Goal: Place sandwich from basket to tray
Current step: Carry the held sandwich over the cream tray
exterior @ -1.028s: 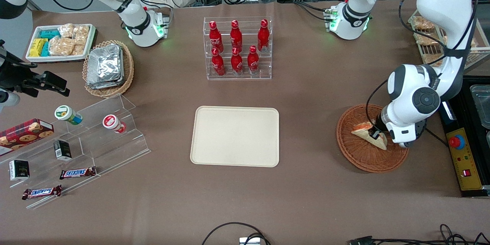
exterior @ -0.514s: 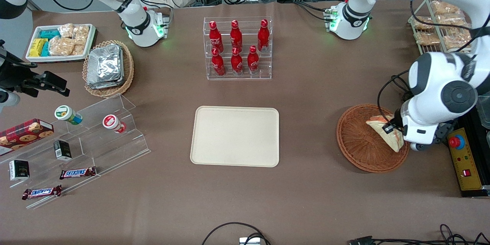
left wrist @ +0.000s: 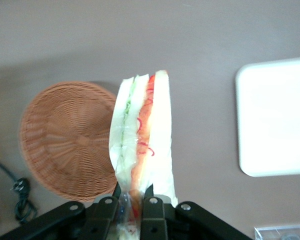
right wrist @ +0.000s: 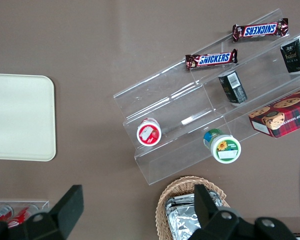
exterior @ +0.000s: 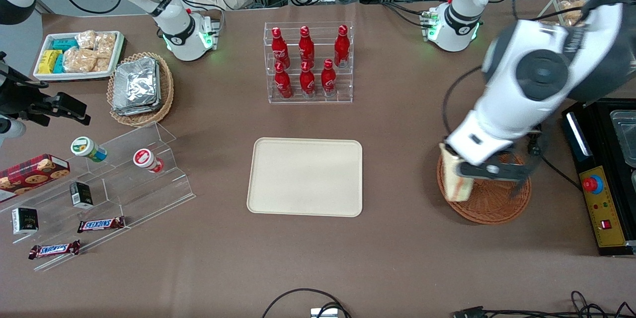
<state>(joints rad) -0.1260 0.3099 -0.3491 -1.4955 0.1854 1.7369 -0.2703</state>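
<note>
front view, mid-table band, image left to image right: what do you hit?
clear acrylic stand → tray → sandwich, held by the gripper above the basket's rim → basket → yellow control box

Reddish-brown woven basket (exterior: 489,203), cream tray (exterior: 305,177)

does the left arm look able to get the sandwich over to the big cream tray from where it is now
Probably yes. The left gripper is shut on the triangular white-bread sandwich, lifted above the edge of the reddish-brown wicker basket. Only bare brown tabletop shows between it and the flat cream-beige rectangular tray, which has nothing on it.
</note>
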